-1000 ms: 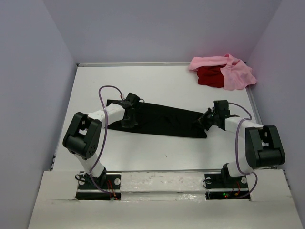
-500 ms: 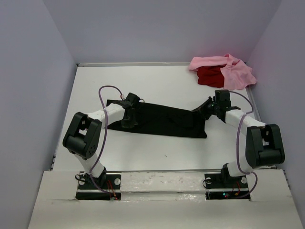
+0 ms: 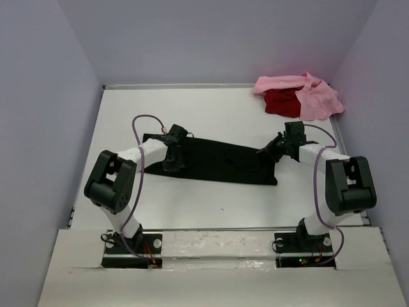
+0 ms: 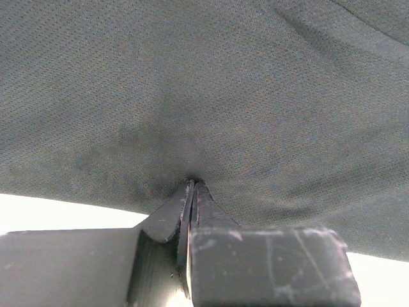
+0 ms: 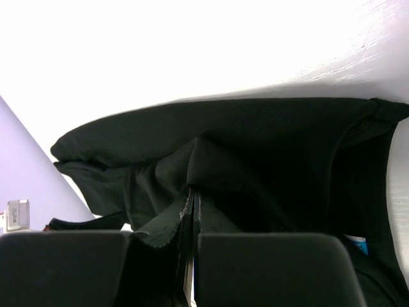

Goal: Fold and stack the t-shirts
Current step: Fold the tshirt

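Black soft-cloth t-shirt is pinched at both ends: left gripper clamped tight on its fabric, right gripper squeezing a bunched fold. It lies stretched across the middle of the white table, with a light pink t-shirt and a red t-shirt heaped in the far right corner.

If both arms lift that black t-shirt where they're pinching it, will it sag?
Probably floppy: the plain black cloth t-shirt bunches into soft folds at the right fingers, so its middle would likely sag. Seems light and thin: it puckers at the left fingers.
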You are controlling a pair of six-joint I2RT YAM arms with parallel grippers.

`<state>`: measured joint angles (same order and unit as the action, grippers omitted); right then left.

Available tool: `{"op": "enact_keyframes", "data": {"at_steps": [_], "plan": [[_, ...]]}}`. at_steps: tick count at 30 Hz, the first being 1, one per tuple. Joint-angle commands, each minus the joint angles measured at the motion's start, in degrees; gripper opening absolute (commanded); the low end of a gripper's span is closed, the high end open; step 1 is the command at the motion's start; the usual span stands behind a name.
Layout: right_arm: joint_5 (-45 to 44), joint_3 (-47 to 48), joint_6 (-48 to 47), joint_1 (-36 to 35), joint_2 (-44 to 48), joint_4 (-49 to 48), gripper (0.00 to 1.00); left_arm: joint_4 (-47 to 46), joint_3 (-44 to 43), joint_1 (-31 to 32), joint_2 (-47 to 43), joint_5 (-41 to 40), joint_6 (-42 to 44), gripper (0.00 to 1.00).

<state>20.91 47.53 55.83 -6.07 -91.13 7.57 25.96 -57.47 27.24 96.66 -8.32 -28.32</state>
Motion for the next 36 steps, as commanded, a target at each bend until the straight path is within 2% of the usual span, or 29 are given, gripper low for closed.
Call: {"op": "enact_keyframes", "data": {"at_steps": [1, 13, 26, 30, 31, 33, 36], "plan": [[-2.5, 2.7, -1.8, 0.6, -0.4, -0.3, 0.0, 2.4, 0.7, -0.3, -1.6, -1.4, 0.4, 0.07], [-2.5, 3.3, -3.5, 4.7, -0.8, -0.1, 0.0, 2.5, 0.7, -0.6, -1.5, -1.3, 0.5, 0.07], [-1.7, 3.8, -5.0, 4.7, -8.6, -5.7, 0.02, 3.0, 0.3, -0.6, -1.8, -1.4, 0.6, 0.07], [-3.2, 5.5, -6.3, 4.7, -9.3, -6.0, 0.27, 3.0, 0.3, -0.7, -2.0, -1.5, 0.6, 0.07], [-3.4, 7.2, -6.8, 4.7, -9.5, -5.5, 0.4, 3.0, 0.3, -0.7, -1.9, -1.4, 0.6, 0.07], [-4.8, 9.8, -8.4, 4.7, -9.0, -0.6, 0.55, 3.0, 0.2, -0.7, -2.0, -1.4, 0.5, 0.07], [-6.6, 13.4, -10.9, 4.7, -5.7, 3.4, 0.6, 3.0, 0.2, -0.8, -2.1, -1.4, 0.5, 0.07]]}}
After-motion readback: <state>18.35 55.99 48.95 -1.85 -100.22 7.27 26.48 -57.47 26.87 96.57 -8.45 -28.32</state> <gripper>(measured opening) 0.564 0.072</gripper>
